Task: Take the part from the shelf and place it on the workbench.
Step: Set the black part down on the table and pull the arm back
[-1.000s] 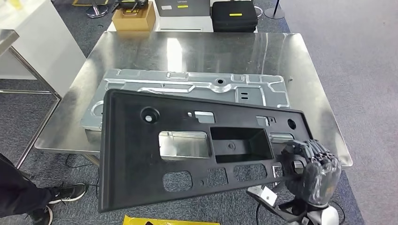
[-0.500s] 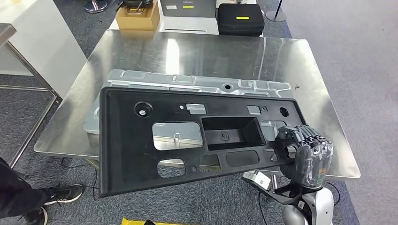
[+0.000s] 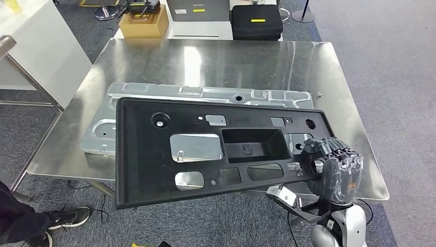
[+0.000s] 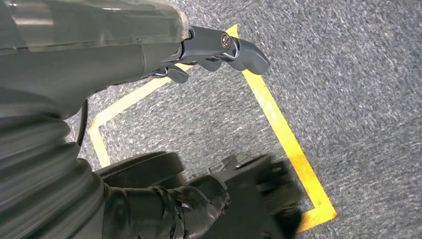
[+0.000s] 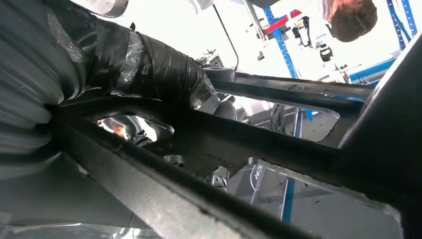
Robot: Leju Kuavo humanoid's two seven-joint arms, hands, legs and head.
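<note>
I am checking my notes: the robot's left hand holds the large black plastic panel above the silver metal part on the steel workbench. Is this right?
Not quite: the right hand, as the head view shows, holds the large black plastic panel above the silver metal part on the steel workbench.

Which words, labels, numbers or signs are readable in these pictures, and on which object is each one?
None can be read.
Yellow label on the black case: too small to read.
Yellow label and small pale mark on the grey box: too small and blurred to read.
Pale tag below the black panel, near the right hand: no legible text.
Yellow floor tape: plain lines, no text.
</note>
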